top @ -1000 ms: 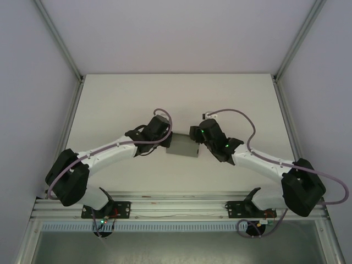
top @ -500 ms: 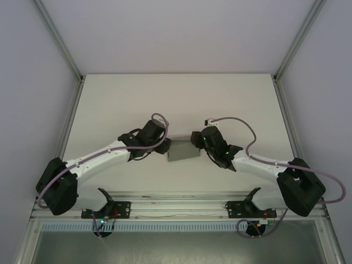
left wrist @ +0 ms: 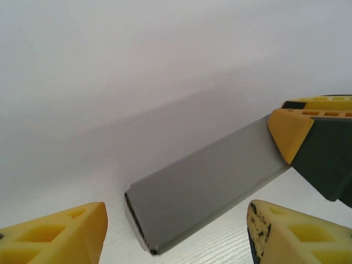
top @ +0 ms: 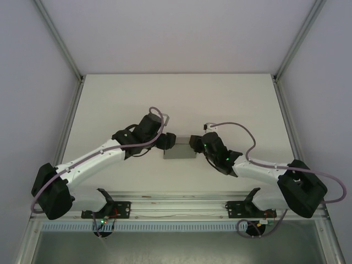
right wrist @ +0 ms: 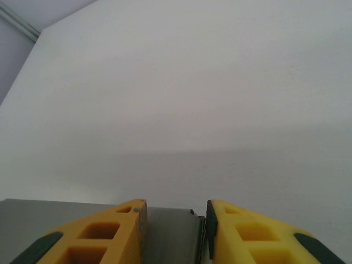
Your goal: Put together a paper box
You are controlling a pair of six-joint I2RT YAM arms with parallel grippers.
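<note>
The paper box [top: 180,153] is an opened-up grey cardboard box standing on the white table [top: 132,99] between the two arms. In the left wrist view the paper box [left wrist: 209,181] lies slantwise with its near open end between the yellow fingers of my left gripper [left wrist: 176,223], which stands open and touches nothing. At the box's far end the right gripper's fingers [left wrist: 290,135] stand apart. My right gripper [right wrist: 176,223] is partly open at the box's narrow end [right wrist: 170,231]. From above, the left gripper [top: 165,141] and right gripper [top: 194,144] sit at opposite ends of the box.
Grey enclosure walls [top: 33,82] rise at left, right and back. An aluminium rail [top: 176,206] carrying the arm bases runs along the near edge. White table surface stretches beyond the box toward the back wall.
My left gripper has opened and let go of the box. The right gripper stays partly open at the box's right end. The box has come down slightly toward the near edge.
</note>
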